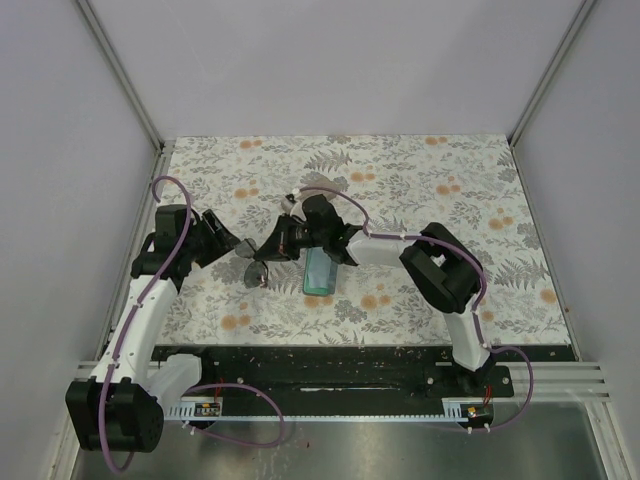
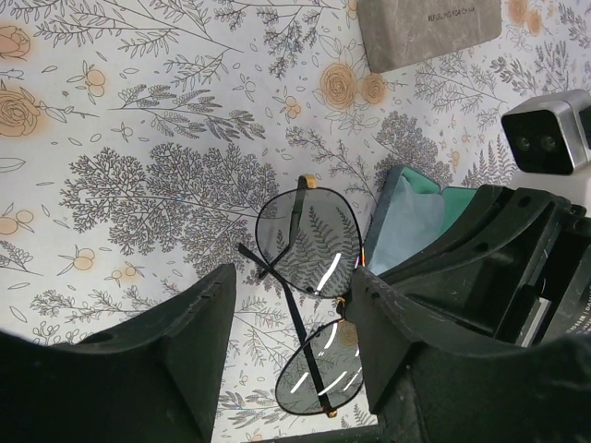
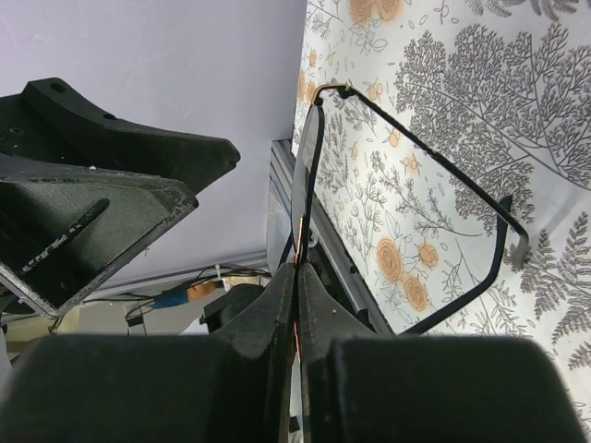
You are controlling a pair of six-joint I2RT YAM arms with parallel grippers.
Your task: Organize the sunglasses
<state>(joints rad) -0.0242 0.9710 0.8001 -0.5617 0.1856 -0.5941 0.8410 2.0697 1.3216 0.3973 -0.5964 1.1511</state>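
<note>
A grey case point(image 2: 429, 29) lies near what seems a blue cloth point(image 2: 409, 233) on the floral table point(image 2: 138, 138).

Bright, even overhead light; top view is sharp, with only faint soft shadows on the table point(image 1: 420, 180). Left wrist view: white glare streaks on the sunglasses point(image 2: 305, 272) lenses, left fingers point(image 2: 175, 360) dark and a bit soft. Right wrist view: right fingers point(image 3: 263, 346) close up, blurred and underexposed, table print beyond them crisp.

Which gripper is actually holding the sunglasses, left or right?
The right gripper: its fingers are pinched shut on the frame of the sunglasses. The left gripper is open, fingers spread, clamping nothing.
</note>
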